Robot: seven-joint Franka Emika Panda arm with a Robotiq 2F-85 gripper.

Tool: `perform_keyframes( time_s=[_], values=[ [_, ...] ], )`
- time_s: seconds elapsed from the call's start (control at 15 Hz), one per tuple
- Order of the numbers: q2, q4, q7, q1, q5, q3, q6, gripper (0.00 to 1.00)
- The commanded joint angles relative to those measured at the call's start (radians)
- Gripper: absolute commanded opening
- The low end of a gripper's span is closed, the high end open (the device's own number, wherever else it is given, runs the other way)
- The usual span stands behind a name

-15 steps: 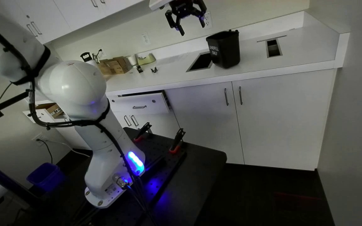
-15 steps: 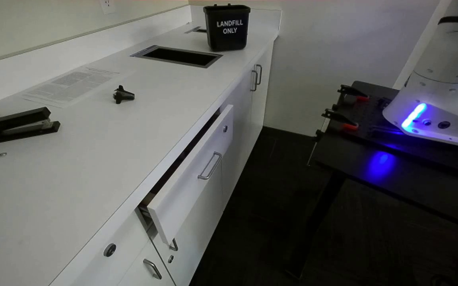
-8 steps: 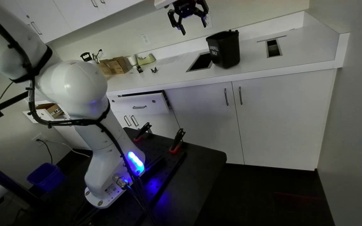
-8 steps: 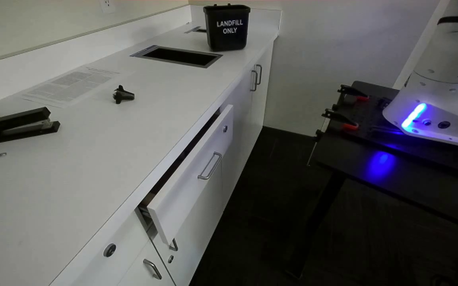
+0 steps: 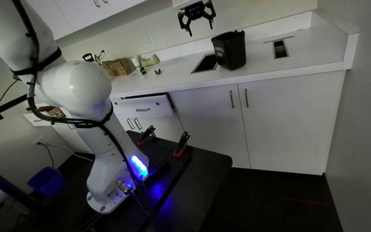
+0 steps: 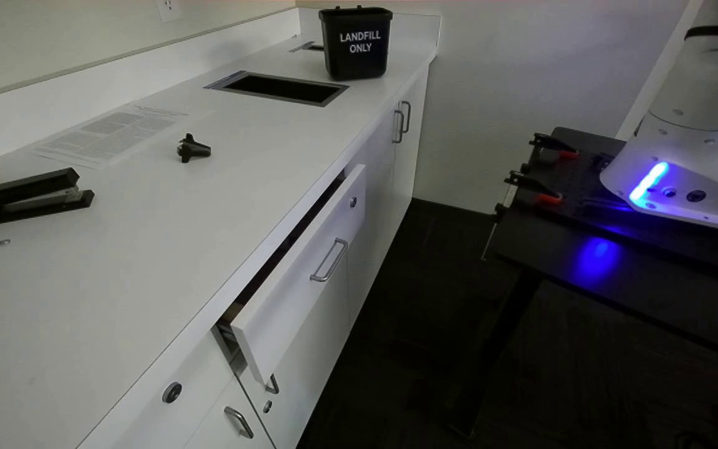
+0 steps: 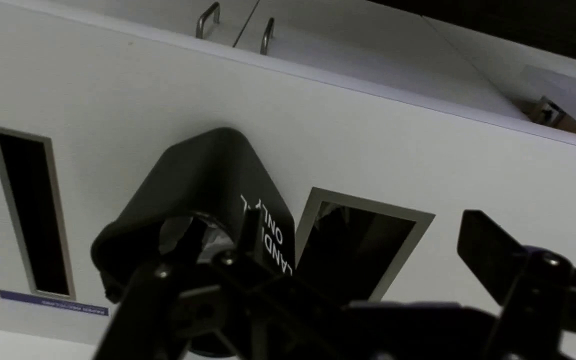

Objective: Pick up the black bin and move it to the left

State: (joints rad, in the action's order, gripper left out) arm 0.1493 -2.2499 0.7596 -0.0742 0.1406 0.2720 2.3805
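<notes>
Leftmost in an exterior view, at eight o'clock, I have a blue tub (image 5: 45, 180), its lower part swallowed by shadow. Next rises the white arm (image 5: 76, 85); its upper run slips out of frame at ten o'clock, so I can't trace it to the wrist. A cardboard box (image 5: 118, 67) sits on the counter (image 5: 175, 77), also toward ten. At twelve hangs my gripper (image 5: 201, 31), its mount cut off by the top edge; its two fingers stand well apart, a clear gap between them. The black bin (image 5: 230, 53) stands upright on the counter at one o'clock, at the gripper's four, just beside a dark cut-out (image 5: 205, 62).

In an exterior view, a stapler (image 6: 22, 194) at nine is cropped by the frame, a printed sheet (image 6: 113, 131) near ten is too faint for me to read, and the bin hides part of a slot (image 6: 315, 47).

In the wrist view, the bin lies at nine; one finger crosses it, covering some of its upside-down lettering. Something pale shows at its mouth; I can't tell what.
</notes>
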Motion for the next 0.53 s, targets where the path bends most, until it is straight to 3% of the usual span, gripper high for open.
perform_keyframes(
  time_s=[0.0,0.27,0.33,0.47],
  values=[
    [-0.213,0.218,0.133,0.048,0.005,-0.043,-0.04,1.0],
    [-0.357,0.379,0.267,0.126,0.009,-0.12,-0.074,1.0],
    [-0.288,0.278,0.204,0.131,-0.012,-0.133,-0.018,1.0],
    [-0.342,0.334,0.227,0.152,-0.015,-0.154,-0.027,1.0]
  ],
)
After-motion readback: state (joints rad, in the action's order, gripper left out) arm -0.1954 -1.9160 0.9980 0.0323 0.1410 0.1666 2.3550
